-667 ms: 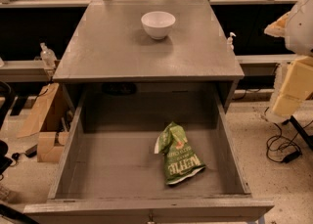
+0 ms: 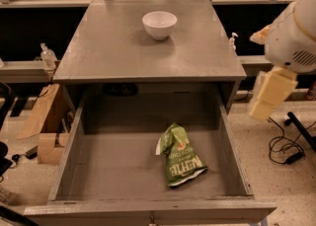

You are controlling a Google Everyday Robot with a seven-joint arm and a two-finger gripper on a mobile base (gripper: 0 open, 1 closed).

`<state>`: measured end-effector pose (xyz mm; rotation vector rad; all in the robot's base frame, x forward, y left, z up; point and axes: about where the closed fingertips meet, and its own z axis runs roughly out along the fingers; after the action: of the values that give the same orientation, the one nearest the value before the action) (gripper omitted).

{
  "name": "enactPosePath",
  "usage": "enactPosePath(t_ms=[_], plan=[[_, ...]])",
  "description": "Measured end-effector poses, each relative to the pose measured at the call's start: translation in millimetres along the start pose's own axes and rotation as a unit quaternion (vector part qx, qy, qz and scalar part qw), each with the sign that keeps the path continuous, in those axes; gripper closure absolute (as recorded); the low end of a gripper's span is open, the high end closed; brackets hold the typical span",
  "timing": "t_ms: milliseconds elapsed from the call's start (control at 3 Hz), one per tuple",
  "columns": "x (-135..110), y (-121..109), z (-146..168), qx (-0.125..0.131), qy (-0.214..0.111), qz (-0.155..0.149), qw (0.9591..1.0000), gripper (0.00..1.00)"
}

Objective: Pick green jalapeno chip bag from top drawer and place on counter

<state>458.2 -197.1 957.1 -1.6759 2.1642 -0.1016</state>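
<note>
Green jalapeno chip bag point(image 2: 178, 157), white lettering illegible, in top drawer point(image 2: 114, 167) | end effector point(image 2: 265, 102) right of counter point(image 2: 148, 58); opening cannot tell

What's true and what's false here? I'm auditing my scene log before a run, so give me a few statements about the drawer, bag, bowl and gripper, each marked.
1. The green jalapeno chip bag lies inside the top drawer. True.
2. The white bowl sits in the top drawer. False: it stands on the counter.
3. The gripper is touching the bag. False: it hangs to the right of the cabinet, apart from the bag.
4. The top drawer is pulled open. True.
</note>
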Motion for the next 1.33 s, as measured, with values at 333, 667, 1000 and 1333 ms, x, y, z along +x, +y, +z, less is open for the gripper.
enactPosePath(t_ms=[333,667,1000,1333], plan=[[-7,14,74,-0.026,-0.048,0.001,0.9985,0.00],[-17,37,155,-0.057,-0.105,0.009,0.9928,0.00],[-39,60,221,-0.070,-0.168,0.024,0.9831,0.00],[-47,44,225,-0.039,-0.180,0.029,0.9825,0.00]])
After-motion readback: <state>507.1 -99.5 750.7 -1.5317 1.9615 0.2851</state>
